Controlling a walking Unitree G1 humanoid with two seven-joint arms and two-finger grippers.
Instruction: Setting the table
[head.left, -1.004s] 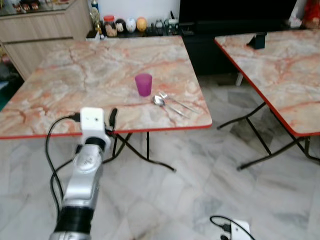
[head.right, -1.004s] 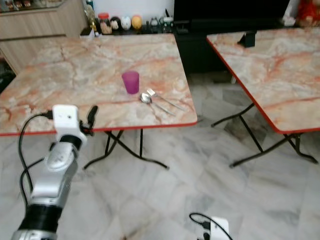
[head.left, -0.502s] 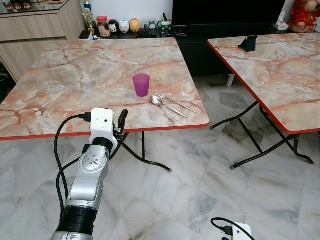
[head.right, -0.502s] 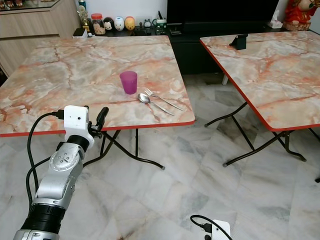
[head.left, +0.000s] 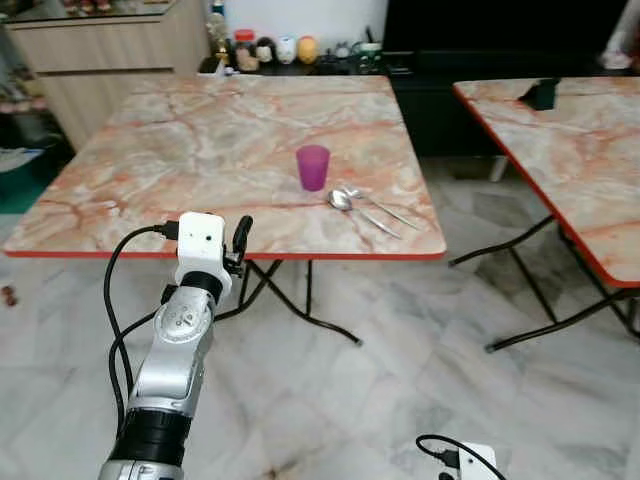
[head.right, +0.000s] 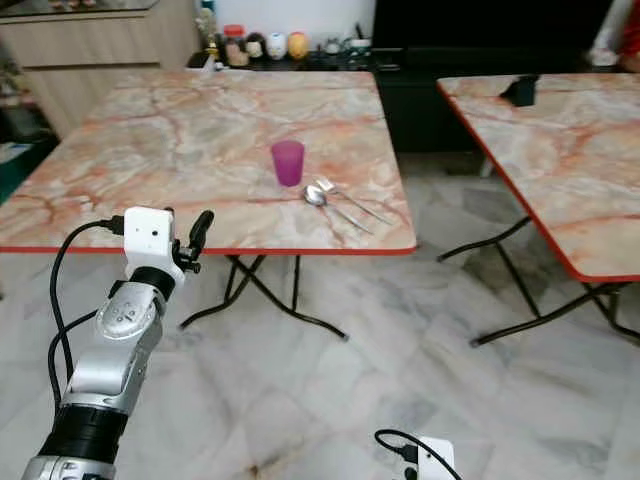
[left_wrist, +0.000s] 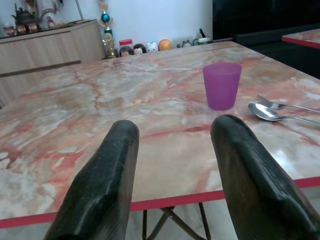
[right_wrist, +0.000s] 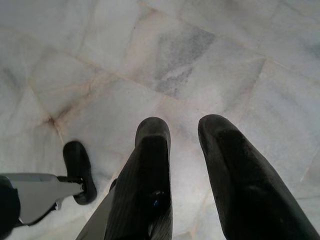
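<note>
Worktop (head.left: 180, 160): marble-patterned, red-edged.
Purple cup (head.left: 313, 167): upright, toward the worktop's right edge, nearer its front edge than its back.
Spoon (head.left: 362, 210) and fork (head.left: 378, 205): lying side by side just beside the cup, near the front right corner.
Left hand (head.left: 238, 240): raised at the front edge, fingers spread, holding nothing.
Right hand (right_wrist: 182, 132): hanging over the floor (right_wrist: 210, 55), fingers slightly parted, empty.

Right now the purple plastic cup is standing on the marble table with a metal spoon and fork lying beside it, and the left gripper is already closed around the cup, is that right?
Not quite. The purple plastic cup does stand on the marble table with the metal spoon and fork beside it, but the left gripper is open and empty, short of the table's near edge. The left wrist view shows this.
</note>
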